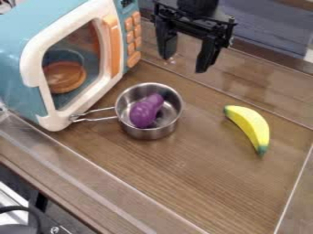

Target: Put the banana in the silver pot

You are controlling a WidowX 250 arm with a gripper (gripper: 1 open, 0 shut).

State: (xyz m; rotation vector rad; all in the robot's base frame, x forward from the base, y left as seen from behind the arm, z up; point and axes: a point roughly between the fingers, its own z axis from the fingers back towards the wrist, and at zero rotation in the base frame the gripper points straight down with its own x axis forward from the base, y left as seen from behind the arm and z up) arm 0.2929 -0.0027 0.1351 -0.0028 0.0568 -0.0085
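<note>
While banana (248,127) lies R of pot (149,111), long axis near–far, tip nearer camera, tool (188,66) above — wide open, nothing held.

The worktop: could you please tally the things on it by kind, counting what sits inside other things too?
Toy microwave: 1
Bowl in the microwave: 1
Pot: 1
Purple vegetable in the pot: 1
Banana: 1
Total: 5

Can see a curved yellow toy banana (250,126) with greenish tip, lying on wood, apart from an upright, round, shiny silver metal pot (153,133) with thin handle.
</note>
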